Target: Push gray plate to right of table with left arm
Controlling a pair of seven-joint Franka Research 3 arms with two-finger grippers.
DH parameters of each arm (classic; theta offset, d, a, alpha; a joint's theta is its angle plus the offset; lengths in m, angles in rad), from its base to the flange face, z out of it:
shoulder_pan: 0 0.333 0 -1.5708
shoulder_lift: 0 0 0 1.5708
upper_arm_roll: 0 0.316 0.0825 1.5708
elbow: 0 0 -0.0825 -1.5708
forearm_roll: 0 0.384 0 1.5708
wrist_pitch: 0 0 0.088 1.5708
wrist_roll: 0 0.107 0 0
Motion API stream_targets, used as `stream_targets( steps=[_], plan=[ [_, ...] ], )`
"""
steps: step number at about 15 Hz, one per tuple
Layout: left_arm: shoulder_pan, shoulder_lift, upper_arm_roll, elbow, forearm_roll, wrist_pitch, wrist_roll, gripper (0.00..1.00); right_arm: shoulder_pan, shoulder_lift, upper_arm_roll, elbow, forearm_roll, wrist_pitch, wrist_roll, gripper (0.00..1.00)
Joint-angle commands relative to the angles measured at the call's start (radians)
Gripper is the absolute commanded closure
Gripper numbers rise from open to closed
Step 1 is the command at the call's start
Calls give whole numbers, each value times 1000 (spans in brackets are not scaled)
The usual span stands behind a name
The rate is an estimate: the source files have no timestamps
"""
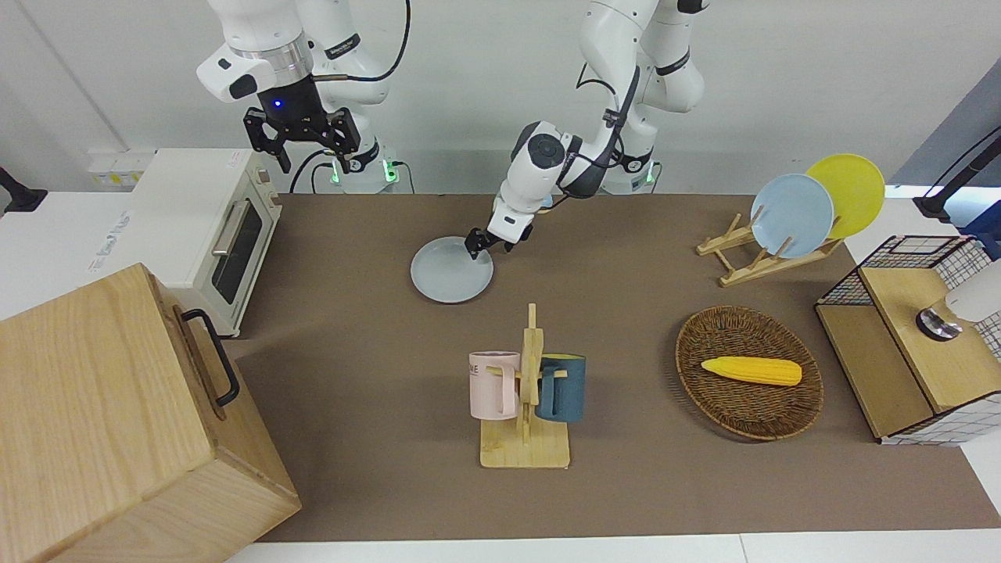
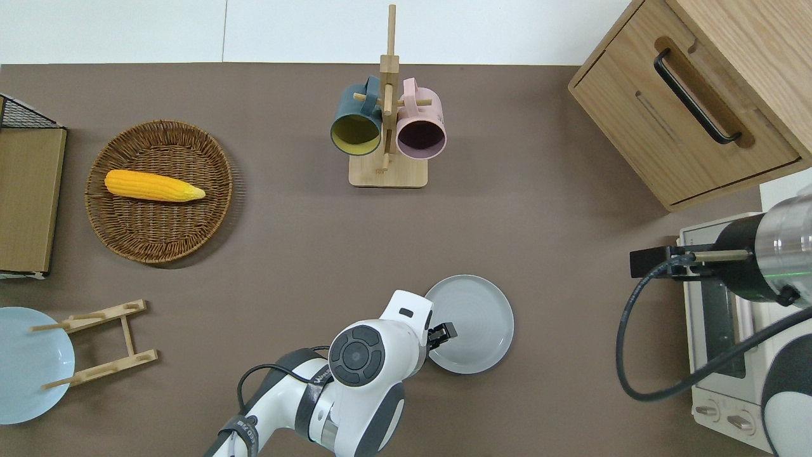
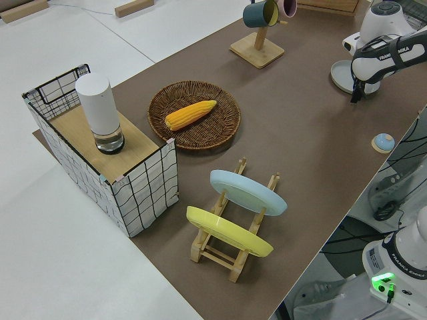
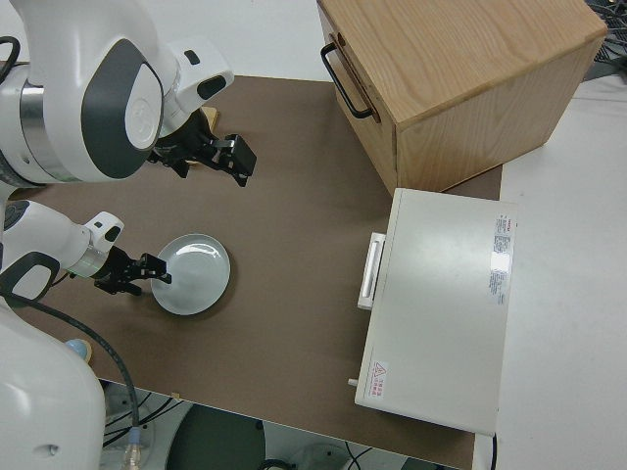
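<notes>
1. the table point(image 1: 626, 485) has a big brown top with white edges.
2. a big wooden box point(image 1: 117, 422) with a black handle sits at the right arm's end of the table.
3. a white oven point(image 1: 211, 234) sits beside the box, nearer to the robots.
4. the left arm point(image 2: 355, 374) reaches low over the table, and its gripper point(image 2: 442, 334) is at the edge of the gray plate point(image 2: 472, 324), on the side toward the left arm's end. its tips look to be touching the rim. the fingers are open.
5. the right arm is parked, and its gripper point(image 1: 301, 137) has its fingers spread apart with nothing in them.
6. a wire basket point(image 1: 915, 336) with a wooden lid sits at the left arm's end of the table.
7. a round woven basket point(image 1: 747, 371) holds a yellow corn cob point(image 1: 752, 370).
8. a wooden mug rack point(image 1: 525, 407) holds a pink mug point(image 1: 493, 383) and a dark blue mug point(image 1: 561, 389). it is farther from the robots than the gray plate.
9. the gray plate lies flat near the middle of the table, a bit toward the robots.
10. a plate stand point(image 1: 751, 258) holds a light blue plate point(image 1: 791, 215) and a yellow plate point(image 1: 848, 191), both on edge.
</notes>
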Motion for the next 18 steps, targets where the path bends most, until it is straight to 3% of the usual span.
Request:
stream_targets(
  steps=[1,4,8,12,15,18],
  plan=[
    [26,-102,33,3,1,-160,0,17,-24,-27,14,-27,21,0,10,5],
    [37,-124,98,68,27,-313,8,15,-24,-27,14,-27,21,0,10,5],
    [81,-122,170,238,157,-564,56,13,-24,-27,14,-27,21,0,10,5],
    [107,-122,259,308,168,-667,197,13,-24,-27,14,-27,21,-1,10,5],
    [167,-122,279,347,180,-726,286,11,-24,-27,14,-27,21,0,10,5],
    [234,-124,284,356,257,-761,395,11,-24,-27,14,-27,21,0,10,5]
  ],
)
